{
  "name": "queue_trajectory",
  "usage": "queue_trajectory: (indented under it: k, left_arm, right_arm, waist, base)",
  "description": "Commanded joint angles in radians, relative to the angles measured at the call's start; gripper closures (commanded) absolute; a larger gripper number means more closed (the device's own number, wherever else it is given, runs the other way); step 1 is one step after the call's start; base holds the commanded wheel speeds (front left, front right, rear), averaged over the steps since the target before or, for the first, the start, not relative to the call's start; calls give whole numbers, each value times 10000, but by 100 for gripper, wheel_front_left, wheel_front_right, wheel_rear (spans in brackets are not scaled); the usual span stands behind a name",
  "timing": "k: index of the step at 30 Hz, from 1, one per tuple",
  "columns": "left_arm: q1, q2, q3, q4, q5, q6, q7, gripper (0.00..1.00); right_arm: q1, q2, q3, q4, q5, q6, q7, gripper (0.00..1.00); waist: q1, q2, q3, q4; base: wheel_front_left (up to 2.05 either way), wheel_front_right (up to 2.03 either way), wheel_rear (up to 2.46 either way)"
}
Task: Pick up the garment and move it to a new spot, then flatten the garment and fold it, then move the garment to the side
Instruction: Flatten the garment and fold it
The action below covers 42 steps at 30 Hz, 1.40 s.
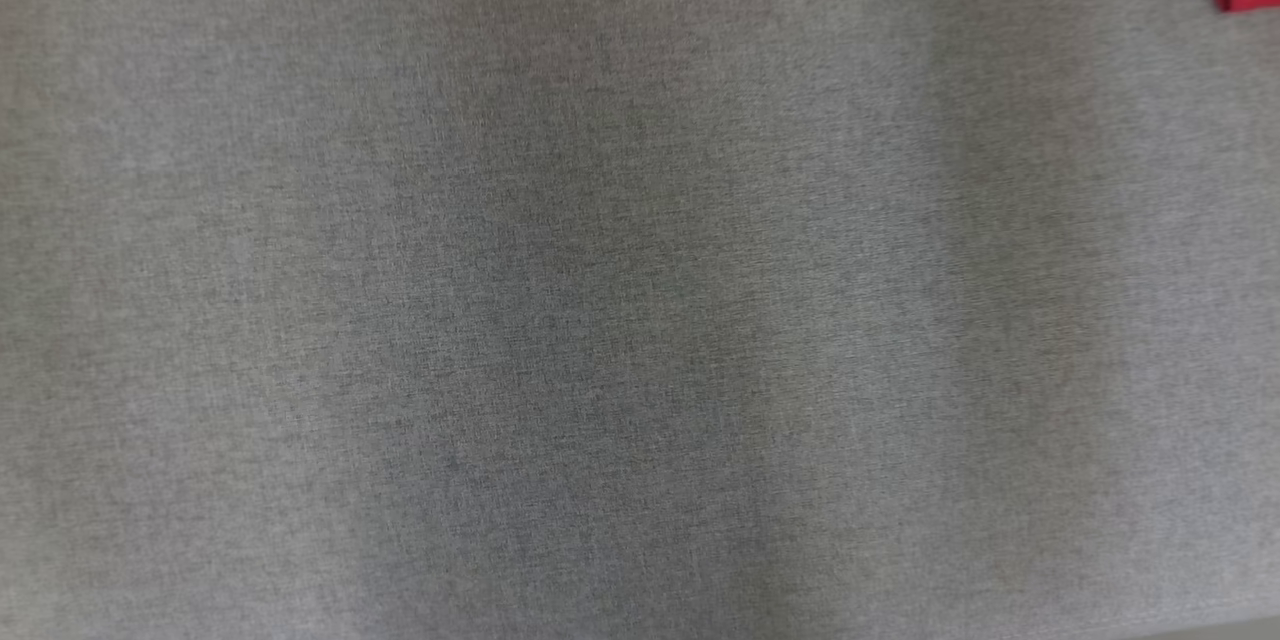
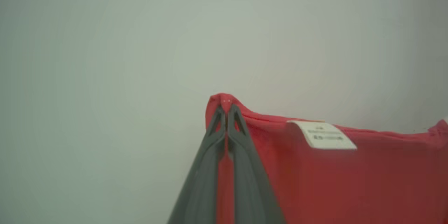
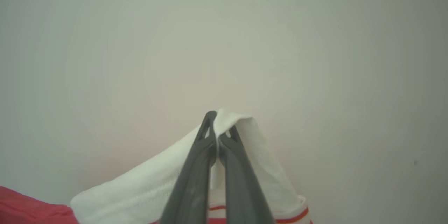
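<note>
The left end effector [image 2: 226, 111] is clamped shut on a top corner of the red garment [image 2: 350, 182], and the right end effector [image 3: 217, 120] on its white trim [image 3: 140, 189]. The cloth is judged soft, light and limp, best held by its corners. In the head view another red cloth is seen at top right, on the grey surface [image 1: 600, 320].

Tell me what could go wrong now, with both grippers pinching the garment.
1. The left gripper pinches just a red corner tip of the garment; it may slip.
2. The right gripper holds a thin white fold, also marginal.
3. The head view catches none of the held garment, so placement is hard to watch.
</note>
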Motion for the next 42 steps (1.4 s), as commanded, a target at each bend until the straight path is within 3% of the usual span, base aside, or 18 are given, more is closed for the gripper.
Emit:
queue_trajectory:
  k: [1,10,20,25,30,35,38,39,42]
  left_arm:
    - [-366,34,-222,184,-27,29,-119,100]
    - [-1934,-405,-920,1276,-754,29,-940,100]
    - [-1380,-186,-1773,1565,-1658,29,-1397,100]
    - [-459,-32,-1961,984,-2483,29,-2191,100]
    - [1945,343,-2013,-382,-3051,27,-2832,100]
    - [5254,556,-570,-2394,-3161,325,-2924,100]
    - [7700,170,495,-3701,-2800,763,-2911,100]
    - [9231,-92,978,-4425,-2479,1005,-2912,100]
    - [11386,-559,1605,-5305,-2027,1262,-2914,100]
  right_arm:
    - [-422,167,-6,249,-210,-24,-184,100]
    - [-2025,321,95,1839,-894,-25,-1200,100]
    - [-2216,162,636,2530,-768,-25,-1540,100]
    - [-1331,418,1342,2036,-104,-25,-1574,100]
    - [1294,-201,2725,-15,1433,-25,-1610,100]
    - [4951,-1700,3439,-2730,3063,-25,-1461,100]
    - [7390,-2711,3202,-4082,3648,-25,-1504,100]
    - [9051,-3035,2966,-4772,3849,-25,-1584,100]
    - [11219,-3232,2432,-5613,4120,-25,-1575,100]
  waist:
    - [-4,-4,178,56]
    - [-4,-4,238,244]
    - [-4,-4,491,216]
    - [-4,-4,331,201]
    - [-4,-4,-406,271]
    - [-4,-4,-1340,370]
    - [-4,-4,-1859,531]
    - [-4,-4,-2173,572]
    - [-4,-4,-2596,597]
  base:
    - [0,0,0]
    - [0,0,0]
    - [0,0,0]
    - [0,0,0]
    - [0,0,0]
    - [0,0,0]
    - [0,0,0]
    - [0,0,0]
    - [0,0,0]
